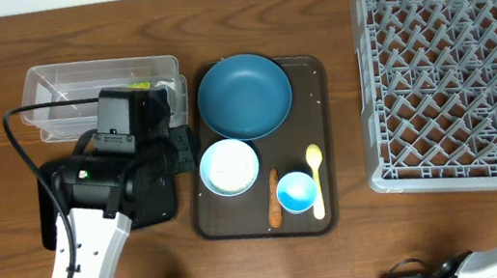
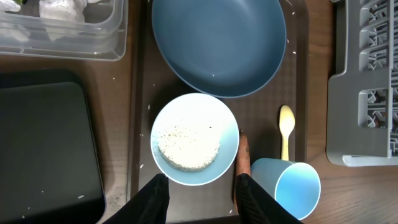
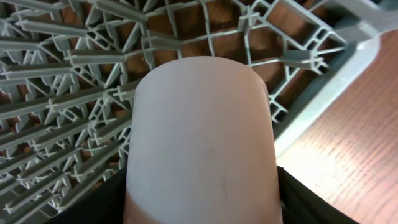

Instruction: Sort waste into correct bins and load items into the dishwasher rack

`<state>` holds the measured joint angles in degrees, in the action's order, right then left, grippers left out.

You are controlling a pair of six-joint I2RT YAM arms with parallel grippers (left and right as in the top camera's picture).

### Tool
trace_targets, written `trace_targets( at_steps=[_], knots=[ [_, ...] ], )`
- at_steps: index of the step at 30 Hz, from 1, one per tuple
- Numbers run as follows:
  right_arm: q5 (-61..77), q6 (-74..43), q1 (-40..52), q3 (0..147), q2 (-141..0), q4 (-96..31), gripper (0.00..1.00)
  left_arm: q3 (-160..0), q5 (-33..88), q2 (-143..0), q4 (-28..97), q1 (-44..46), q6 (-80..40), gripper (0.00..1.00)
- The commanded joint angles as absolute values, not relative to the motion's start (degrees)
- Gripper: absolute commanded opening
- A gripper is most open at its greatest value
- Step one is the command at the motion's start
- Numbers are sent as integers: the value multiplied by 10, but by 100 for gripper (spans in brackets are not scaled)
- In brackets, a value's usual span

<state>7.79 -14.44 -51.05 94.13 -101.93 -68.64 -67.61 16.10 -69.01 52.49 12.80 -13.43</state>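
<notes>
Flanking the bowl point(image 2: 194, 140), left pincer point(image 2: 202, 180) seemingly brushes carrot stick point(image 2: 244, 152) — cup point(image 2: 292, 186) beside.

A brown wooden counter point(image 1: 241, 13) with dark, wavy grain fills the background; even, soft light falls on it, casting faint shadows.

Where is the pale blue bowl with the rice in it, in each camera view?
Overhead: the pale blue bowl sits at the left of the brown tray, below the dark blue plate.
Left wrist: centre of the picture, just above the left fingers.
Right wrist: not in it; a pinkish cup fills the view.
Shared landmark: the grey rack, seen in all three.
</notes>
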Motion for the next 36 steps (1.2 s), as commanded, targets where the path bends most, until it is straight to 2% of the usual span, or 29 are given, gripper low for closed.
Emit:
trace_targets(
  at_steps=[1,24,31,32,34,36],
  knots=[
    [89,-155,-514,955,-1029,-680,32,-685,154,-690,527,125,-127,38],
    [84,-154,-514,955,-1081,-647,38,-685,154,-692,527,126,-127,38],
    [84,-154,-514,954,-1090,-642,55,-685,154,-692,531,126,-127,38],
    [84,-154,-514,954,-1090,-642,61,-685,154,-692,531,126,-127,38],
    [84,-154,-514,954,-1090,-638,84,-685,154,-692,531,126,-127,38],
    [87,-154,-514,954,-1090,-632,98,-685,154,-692,531,126,-127,38]
  ],
)
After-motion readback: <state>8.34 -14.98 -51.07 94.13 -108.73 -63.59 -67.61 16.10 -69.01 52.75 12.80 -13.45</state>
